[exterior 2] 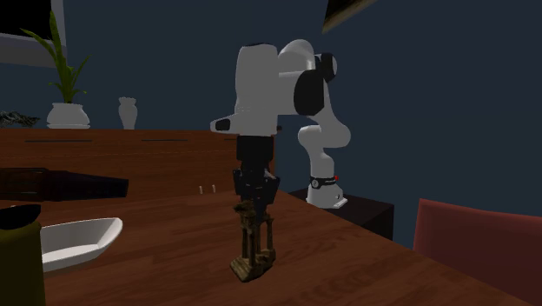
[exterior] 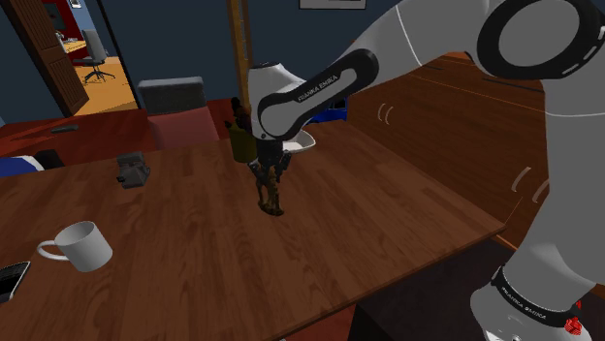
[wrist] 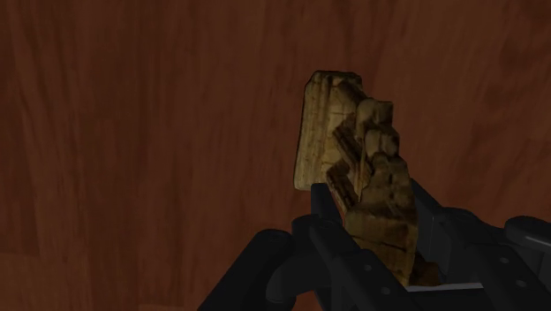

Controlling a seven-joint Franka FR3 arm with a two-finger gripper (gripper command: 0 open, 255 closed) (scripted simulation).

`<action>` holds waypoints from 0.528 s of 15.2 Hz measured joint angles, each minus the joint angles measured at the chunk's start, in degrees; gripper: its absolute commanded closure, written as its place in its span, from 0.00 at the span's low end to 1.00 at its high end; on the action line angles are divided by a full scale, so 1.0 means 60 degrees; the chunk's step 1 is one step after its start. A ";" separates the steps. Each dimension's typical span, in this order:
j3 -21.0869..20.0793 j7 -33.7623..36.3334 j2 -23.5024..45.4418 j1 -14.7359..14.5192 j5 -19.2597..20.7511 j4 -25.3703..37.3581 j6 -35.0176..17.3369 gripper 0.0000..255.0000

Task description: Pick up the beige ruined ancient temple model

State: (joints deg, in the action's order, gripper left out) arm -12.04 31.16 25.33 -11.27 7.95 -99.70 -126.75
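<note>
Gripper (exterior 2: 254, 211) is clamped, we see, on the top of the tan temple model (exterior 2: 254, 249), which stands upright over the wooden table (exterior 2: 365, 261); a white mug (exterior: 82, 244) sits well apart.

Home office: desk (exterior: 204, 281), swivel chair (exterior: 94, 53).

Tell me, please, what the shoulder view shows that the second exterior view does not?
The shoulder view has a white mug, a small grey object and an office chair beyond a doorway. The second exterior view has a potted plant and a white vase. Both share the wooden table, the white arm and the gripper shut on the tan temple model.
</note>
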 measured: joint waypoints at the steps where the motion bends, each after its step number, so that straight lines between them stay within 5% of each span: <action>1: -0.0007 -0.0011 -0.0033 0.0002 -0.0015 0.0062 0.0097 1.00; 8: -0.0066 -0.0099 -0.0440 0.0038 -0.0140 0.0334 0.0766 1.00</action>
State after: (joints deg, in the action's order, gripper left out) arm -12.43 30.56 22.69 -11.04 7.11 -97.70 -122.15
